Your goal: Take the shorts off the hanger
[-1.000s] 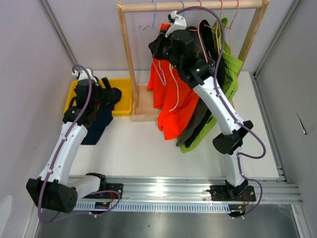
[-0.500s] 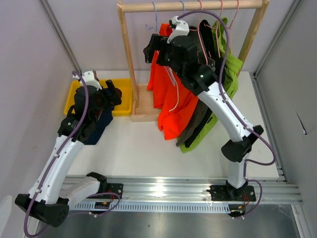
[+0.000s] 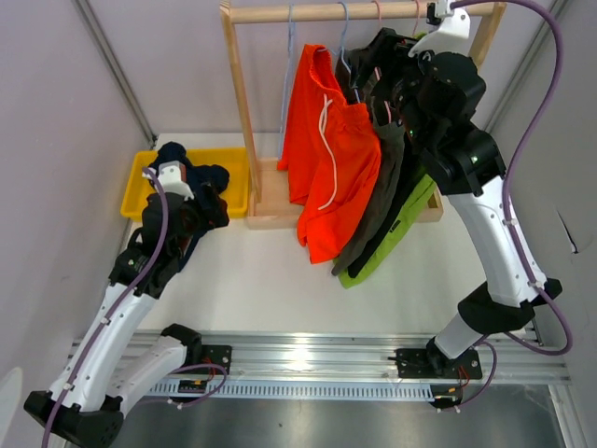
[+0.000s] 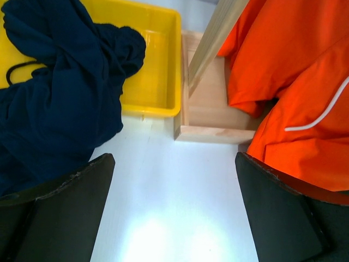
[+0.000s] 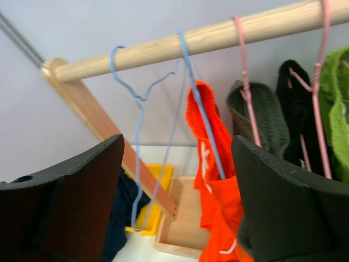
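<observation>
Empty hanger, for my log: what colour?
Blue; the empty hanger shows best in right wrist view.

White table [image 3: 280, 271]: yellow bin [image 3: 238, 184], wooden rack base [image 3: 270, 221] just beside; navy shorts [image 4: 54, 109] spill from bin onto table.

My two arms: white shells, black joints, purple cabling.
I see the left arm [image 3: 119, 297] and the right arm [image 3: 499, 233] in glossy white link covers between black motor housings, each with a purple cable [image 3: 165, 219] running along it. The left gripper [image 4: 173, 158] and right gripper [image 5: 177, 142] have broad matte black fingers [image 4: 54, 213] with pale, worn-looking edges.
</observation>
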Available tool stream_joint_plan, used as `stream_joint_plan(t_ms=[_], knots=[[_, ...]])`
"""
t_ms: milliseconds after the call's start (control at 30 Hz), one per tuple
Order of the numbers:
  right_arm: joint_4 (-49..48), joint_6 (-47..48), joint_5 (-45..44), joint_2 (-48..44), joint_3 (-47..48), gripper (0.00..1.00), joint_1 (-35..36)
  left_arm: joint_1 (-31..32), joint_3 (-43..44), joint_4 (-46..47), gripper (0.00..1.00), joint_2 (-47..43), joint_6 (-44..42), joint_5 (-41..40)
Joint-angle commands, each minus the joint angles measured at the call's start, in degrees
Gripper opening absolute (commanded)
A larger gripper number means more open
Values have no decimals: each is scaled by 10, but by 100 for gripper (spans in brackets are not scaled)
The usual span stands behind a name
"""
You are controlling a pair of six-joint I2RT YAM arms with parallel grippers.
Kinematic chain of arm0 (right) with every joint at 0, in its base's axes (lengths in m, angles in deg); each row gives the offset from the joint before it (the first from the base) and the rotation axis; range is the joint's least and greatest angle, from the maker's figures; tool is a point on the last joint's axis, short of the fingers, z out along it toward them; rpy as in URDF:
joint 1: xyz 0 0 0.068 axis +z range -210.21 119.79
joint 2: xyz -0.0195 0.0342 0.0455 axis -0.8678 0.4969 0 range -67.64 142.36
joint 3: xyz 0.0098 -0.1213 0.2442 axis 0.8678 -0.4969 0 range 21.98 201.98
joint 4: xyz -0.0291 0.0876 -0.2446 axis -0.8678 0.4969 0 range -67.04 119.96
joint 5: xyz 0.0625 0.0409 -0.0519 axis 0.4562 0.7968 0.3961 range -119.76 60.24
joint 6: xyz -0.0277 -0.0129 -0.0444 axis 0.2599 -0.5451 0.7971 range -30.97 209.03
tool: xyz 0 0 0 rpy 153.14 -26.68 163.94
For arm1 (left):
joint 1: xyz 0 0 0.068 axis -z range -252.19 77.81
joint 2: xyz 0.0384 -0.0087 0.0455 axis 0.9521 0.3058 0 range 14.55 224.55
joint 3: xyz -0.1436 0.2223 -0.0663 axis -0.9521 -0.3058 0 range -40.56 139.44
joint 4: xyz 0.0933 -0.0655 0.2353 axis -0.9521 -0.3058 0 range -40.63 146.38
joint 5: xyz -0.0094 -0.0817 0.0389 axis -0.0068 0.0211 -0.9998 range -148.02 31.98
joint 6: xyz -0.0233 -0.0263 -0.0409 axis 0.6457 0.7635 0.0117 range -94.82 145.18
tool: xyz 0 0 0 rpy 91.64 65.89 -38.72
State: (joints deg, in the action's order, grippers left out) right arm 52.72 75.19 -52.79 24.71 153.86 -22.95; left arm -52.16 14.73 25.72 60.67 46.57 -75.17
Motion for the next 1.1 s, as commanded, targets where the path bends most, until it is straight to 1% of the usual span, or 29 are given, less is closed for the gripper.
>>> stream_joint_plan(t_ms=[0,233,633,867,900,933,967,1000,1067], knots=[[14,0,20,37,0,83,-17,4,-25,19,99,-14,-8,17],[15,-24,69,66,6,75,-39,5,-62,31,99,-33,-8,20],[7,-39,93,99,6,69,-53,5,-63,29,100,-31,-8,27],[-1,-43,100,113,-9,68,-61,5,-65,29,99,-32,-9,32],[-3,-43,101,114,-11,66,-63,6,-64,30,99,-33,-9,33],[-5,-44,105,116,-12,62,-64,6,-64,30,99,-32,-9,33],[-5,-46,106,116,-13,62,-66,5,-65,30,99,-32,-9,33],[-5,-46,108,118,-13,53,-67,6,-62,30,99,-32,-9,33],[-6,-49,113,122,-12,43,-69,5,-62,30,99,-32,-10,32]])
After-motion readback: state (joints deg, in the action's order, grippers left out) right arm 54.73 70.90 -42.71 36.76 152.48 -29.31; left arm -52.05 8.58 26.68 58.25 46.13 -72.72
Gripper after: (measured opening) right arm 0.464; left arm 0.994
